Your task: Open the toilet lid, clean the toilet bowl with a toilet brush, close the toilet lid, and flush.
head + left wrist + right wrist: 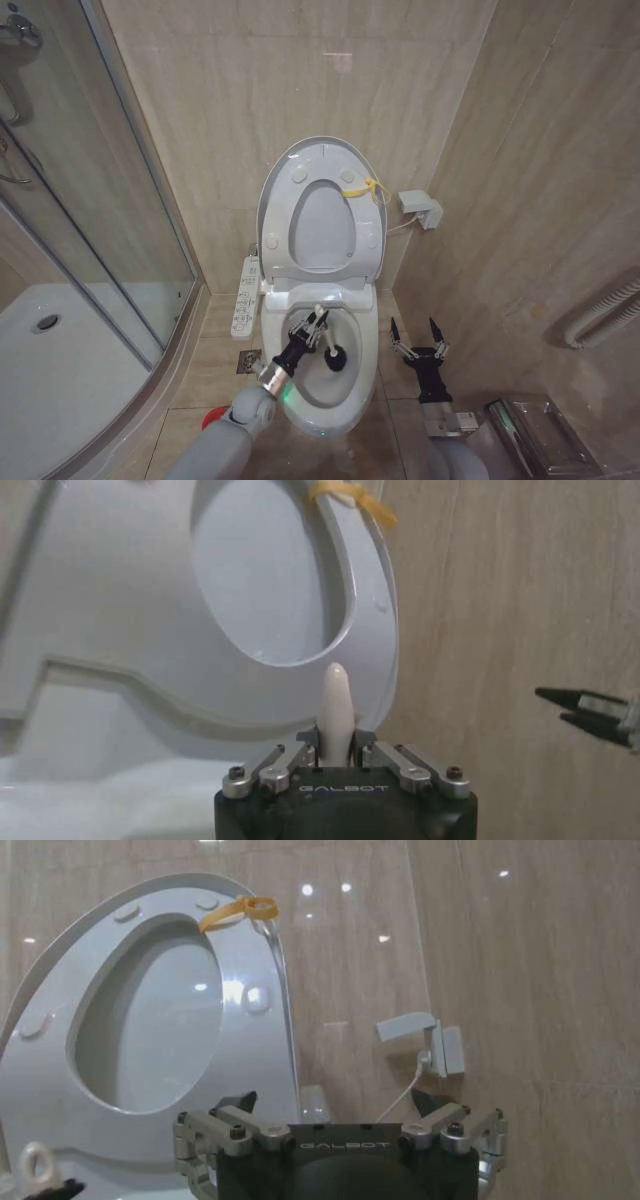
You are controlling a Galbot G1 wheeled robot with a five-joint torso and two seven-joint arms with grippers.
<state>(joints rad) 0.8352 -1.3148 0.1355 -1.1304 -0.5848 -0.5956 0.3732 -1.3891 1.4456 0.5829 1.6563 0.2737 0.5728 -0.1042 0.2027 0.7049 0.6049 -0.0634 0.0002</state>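
The toilet lid (320,228) stands raised against the wall with the ring seat (282,205) in front of it; a yellow tie (365,188) hangs at its upper right edge. Below lies the open toilet bowl (365,340). My left gripper (312,325) reaches into the bowl, shut on the toilet brush's white handle (336,697). The black bristle head (337,357) sits low inside the bowl. My right gripper (418,340) hangs open beside the bowl's right side, holding nothing. In the right wrist view the open right gripper (335,1106) faces the raised lid (150,1027).
A glass shower screen (110,200) and white shower tray (50,390) fill the left. A control panel (245,295) sticks out at the bowl's left, a red holder (212,418) stands on the floor below it. A wall box (420,208) and a metal fitting (540,430) are on the right.
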